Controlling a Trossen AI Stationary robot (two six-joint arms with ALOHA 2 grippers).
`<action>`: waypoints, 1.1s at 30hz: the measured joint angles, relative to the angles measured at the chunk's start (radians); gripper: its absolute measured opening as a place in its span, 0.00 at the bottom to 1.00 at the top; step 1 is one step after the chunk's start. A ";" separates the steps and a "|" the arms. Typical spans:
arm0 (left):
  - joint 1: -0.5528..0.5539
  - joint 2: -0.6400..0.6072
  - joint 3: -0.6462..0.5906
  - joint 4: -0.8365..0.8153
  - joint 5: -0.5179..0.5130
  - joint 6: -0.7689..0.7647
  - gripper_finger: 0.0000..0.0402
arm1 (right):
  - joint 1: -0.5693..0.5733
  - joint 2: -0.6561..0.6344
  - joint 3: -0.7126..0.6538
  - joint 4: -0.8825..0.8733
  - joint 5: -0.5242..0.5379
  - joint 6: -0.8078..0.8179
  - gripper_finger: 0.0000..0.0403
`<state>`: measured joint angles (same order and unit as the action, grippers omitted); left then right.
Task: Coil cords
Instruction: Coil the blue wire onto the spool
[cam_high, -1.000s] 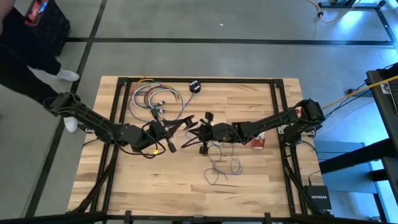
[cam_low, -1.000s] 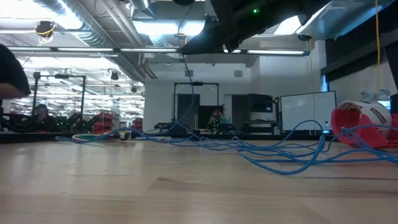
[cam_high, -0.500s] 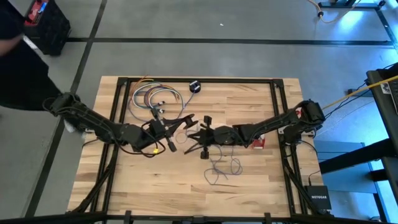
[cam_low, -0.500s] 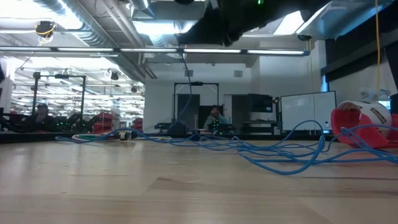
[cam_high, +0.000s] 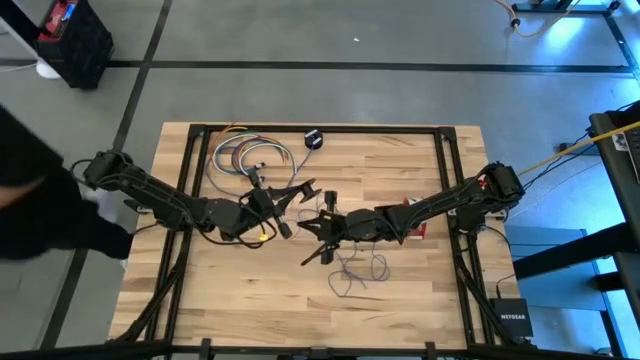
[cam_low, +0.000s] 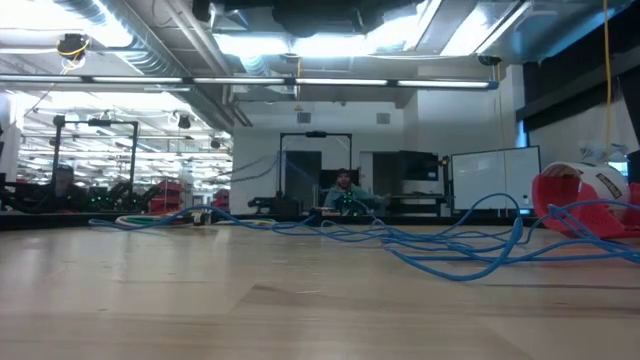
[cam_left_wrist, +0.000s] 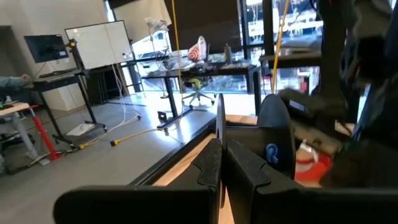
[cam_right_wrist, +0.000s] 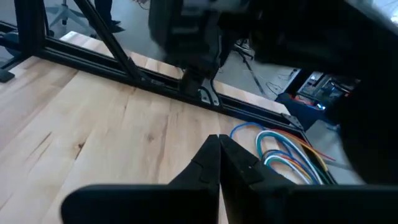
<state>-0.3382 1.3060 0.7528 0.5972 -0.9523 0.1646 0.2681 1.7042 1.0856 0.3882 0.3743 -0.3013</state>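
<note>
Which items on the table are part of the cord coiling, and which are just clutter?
Job items:
- thin bluish-purple cord, loose on the table centre
- small black puck near the far edge
- red-and-white spool by the right arm
- left gripper and right gripper, both shut

Lying about:
- multicoloured wire coil, far left
- wooden table

Lower left of the wooden table (cam_high: 200, 290) lies open; the thin bluish-purple cord (cam_high: 352, 272) clutters lower centre, the multicoloured wire coil (cam_high: 245, 158) occupies upper left.
</note>
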 joint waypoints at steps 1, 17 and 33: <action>0.000 0.000 0.000 -0.011 0.000 0.003 0.02 | 0.003 0.000 0.008 -0.009 0.000 -0.009 0.01; 0.005 -0.001 0.000 -0.066 -0.004 0.002 0.02 | 0.061 -0.029 0.184 -0.605 0.080 0.217 0.06; 0.005 -0.002 0.000 -0.063 -0.002 -0.008 0.02 | -0.003 -0.022 -0.341 0.175 0.159 0.455 0.43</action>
<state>-0.3328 1.3045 0.7528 0.5346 -0.9543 0.1566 0.2648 1.6822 0.7446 0.5633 0.5332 0.1540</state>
